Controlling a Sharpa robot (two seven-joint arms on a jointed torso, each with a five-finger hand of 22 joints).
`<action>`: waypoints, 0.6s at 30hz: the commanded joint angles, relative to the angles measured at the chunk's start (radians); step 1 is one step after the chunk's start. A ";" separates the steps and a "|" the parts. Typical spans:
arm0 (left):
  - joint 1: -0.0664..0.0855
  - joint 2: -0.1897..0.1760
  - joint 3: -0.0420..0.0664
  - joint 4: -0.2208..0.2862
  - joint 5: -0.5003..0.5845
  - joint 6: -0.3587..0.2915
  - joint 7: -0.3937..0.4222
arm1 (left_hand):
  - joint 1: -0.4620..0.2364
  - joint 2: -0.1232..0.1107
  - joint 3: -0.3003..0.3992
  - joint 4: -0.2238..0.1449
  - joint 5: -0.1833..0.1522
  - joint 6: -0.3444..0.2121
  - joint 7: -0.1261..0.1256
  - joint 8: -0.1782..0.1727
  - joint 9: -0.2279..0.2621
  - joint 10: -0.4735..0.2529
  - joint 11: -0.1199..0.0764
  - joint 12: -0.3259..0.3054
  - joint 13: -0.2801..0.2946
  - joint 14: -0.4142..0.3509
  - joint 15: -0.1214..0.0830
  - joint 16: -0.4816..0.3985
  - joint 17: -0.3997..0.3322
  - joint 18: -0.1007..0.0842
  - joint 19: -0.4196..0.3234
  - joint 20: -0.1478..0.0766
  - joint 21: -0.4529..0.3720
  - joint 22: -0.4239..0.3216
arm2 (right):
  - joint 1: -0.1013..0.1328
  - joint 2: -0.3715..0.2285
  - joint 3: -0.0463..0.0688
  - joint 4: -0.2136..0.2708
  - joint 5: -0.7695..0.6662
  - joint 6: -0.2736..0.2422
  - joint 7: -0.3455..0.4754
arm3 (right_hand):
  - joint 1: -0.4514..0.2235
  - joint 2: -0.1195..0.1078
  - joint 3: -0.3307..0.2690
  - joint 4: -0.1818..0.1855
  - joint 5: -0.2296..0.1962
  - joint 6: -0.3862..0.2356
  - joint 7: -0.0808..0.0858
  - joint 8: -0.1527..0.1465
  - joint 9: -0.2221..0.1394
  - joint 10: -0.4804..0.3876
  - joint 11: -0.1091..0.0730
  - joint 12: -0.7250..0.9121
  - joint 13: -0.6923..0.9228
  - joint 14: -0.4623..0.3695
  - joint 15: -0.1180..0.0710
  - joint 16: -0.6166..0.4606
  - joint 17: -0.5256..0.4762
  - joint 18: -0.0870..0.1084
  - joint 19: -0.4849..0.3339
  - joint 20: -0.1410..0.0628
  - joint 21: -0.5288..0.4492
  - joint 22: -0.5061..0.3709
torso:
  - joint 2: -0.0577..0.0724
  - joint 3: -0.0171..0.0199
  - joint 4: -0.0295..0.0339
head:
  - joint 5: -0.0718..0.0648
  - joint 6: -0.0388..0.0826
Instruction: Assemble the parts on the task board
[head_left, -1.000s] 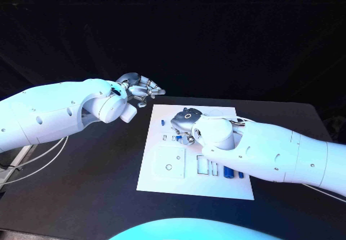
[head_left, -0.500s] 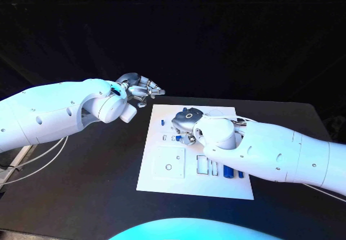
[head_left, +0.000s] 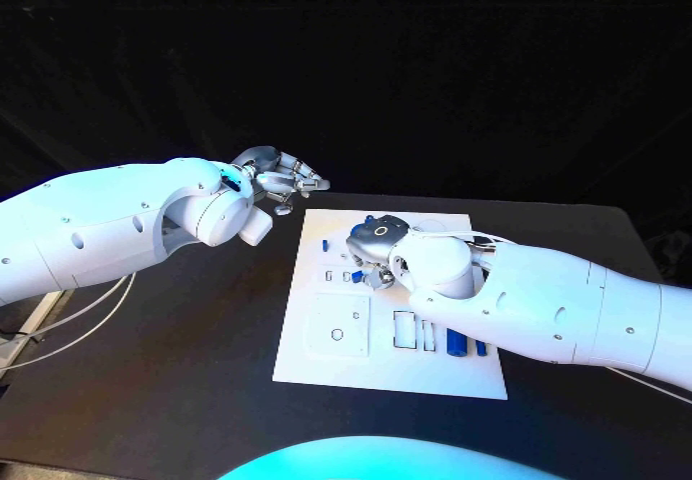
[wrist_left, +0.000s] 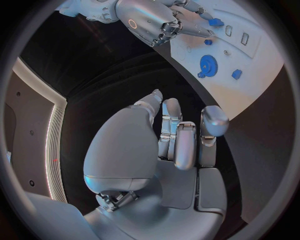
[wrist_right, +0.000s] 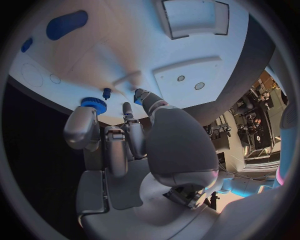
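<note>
2 hands are at work, with only the right one over the task board (head_left: 332, 365), the white plate lying mid-table on the black table (head_left: 173, 400). The left hand (head_left: 278, 178) hangs off the board's far-left corner, above bare table, fingers curled inward with nothing between them.

The right hand (head_left: 372, 252) is lowered onto the board's far half, fingertips (wrist_right: 140, 94) bent down close to the surface. The wrist view suggests nothing is pinched, but the fingers overlap, so grip state: cannot tell. A blue gear (wrist_right: 93, 104) lies just beside those fingertips, and a small blue peg (wrist_right: 107, 92) stands close by. Long blue parts (head_left: 457, 344) rest beside empty slots near the board's near-right side, partly under the right forearm.

Risks, as judgement:
- forearm sweeps low over the loose blue parts and could knock them away;
- crowded fingertips could nudge the gear sideways instead of gripping it;
- the peg is small enough to tip if brushed.
</note>
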 joint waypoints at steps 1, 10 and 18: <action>0.001 0.002 0.001 0.000 -0.001 0.015 0.005 | 0.007 0.003 -0.003 0.001 0.000 -0.006 0.002 0.002 -0.001 -0.006 -0.002 -0.006 -0.002 0.034 -0.002 0.006 0.108 0.005 0.006 -0.001 0.004 0.001 | -0.001 -0.008 0.000 0.006 -0.017 -0.010 -0.001 | 0.006 0.000 0.002 -0.007 -0.004 0.000 -0.002 0.002 -0.002 -0.003 0.006 -0.005 0.090 0.104 0.007 0.006 0.263 0.008 -0.005 0.005 -0.005 -0.003 | -0.001 -0.0007 -0.0008 | 0.000 0.000; 0.001 0.001 0.001 -0.002 -0.001 0.018 0.005 | 0.007 0.003 -0.003 0.001 0.000 -0.006 0.002 0.002 -0.001 -0.006 -0.002 -0.007 -0.002 0.034 -0.002 0.005 0.107 0.005 0.006 -0.001 0.004 0.000 | 0.000 -0.045 0.000 0.031 -0.016 -0.050 -0.015 | 0.003 0.008 0.005 -0.002 -0.006 0.004 -0.003 0.003 -0.002 -0.001 0.006 -0.001 0.093 0.104 0.007 0.006 0.263 0.008 -0.003 0.005 -0.002 0.000 | -0.001 0.0001 -0.0011 | -0.001 0.004; 0.001 -0.001 0.001 0.001 -0.002 0.026 0.011 | 0.010 0.004 -0.002 0.001 0.000 -0.009 0.003 0.000 -0.003 -0.010 -0.001 -0.012 -0.006 0.033 -0.002 0.003 0.104 0.005 0.004 0.000 0.002 -0.003 | 0.002 -0.139 0.003 0.132 0.049 -0.135 -0.018 | 0.035 0.029 0.056 -0.016 -0.056 -0.002 -0.003 -0.002 -0.009 0.003 0.004 0.006 0.097 0.104 0.004 0.006 0.263 0.008 0.000 0.003 -0.005 0.001 | -0.005 -0.0007 -0.0075 | -0.004 0.011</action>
